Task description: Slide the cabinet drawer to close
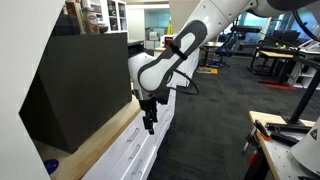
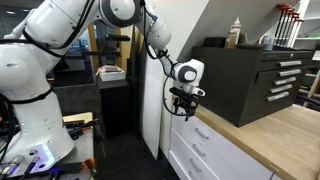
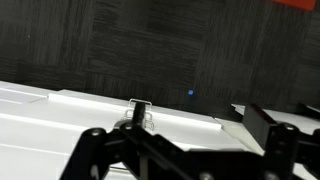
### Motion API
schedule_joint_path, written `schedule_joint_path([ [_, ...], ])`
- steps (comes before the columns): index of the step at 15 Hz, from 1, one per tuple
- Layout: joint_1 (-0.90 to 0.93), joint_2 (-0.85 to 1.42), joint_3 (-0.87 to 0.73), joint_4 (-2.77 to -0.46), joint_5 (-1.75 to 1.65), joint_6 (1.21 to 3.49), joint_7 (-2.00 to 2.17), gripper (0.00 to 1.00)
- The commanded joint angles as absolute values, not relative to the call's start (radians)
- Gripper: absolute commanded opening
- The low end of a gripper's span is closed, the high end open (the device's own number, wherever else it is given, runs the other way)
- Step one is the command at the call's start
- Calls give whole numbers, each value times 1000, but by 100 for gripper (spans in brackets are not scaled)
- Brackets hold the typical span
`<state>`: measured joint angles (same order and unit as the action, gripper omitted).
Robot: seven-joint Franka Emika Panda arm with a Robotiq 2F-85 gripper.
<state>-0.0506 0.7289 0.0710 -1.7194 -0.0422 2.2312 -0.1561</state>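
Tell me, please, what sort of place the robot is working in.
Most likely a lab or workshop: a black tool chest stands on a wooden countertop over white cabinet drawers, and workbenches with equipment fill the room behind.

The claw [image 2: 184, 108] points down at the front edge of the white cabinet [image 2: 200, 152] (black drawer chest [image 2: 250, 78] on top).

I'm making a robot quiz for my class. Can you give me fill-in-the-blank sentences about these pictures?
The cabinet drawers are painted ____. The countertop above them is made of ____. The big chest standing on that countertop is coloured ____.
Missing words: white, wood, black.
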Motion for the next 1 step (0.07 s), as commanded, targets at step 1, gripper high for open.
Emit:
schedule_joint_path([
  [1, -41, 706, 60, -1750, -33, 2229, -160, 100],
])
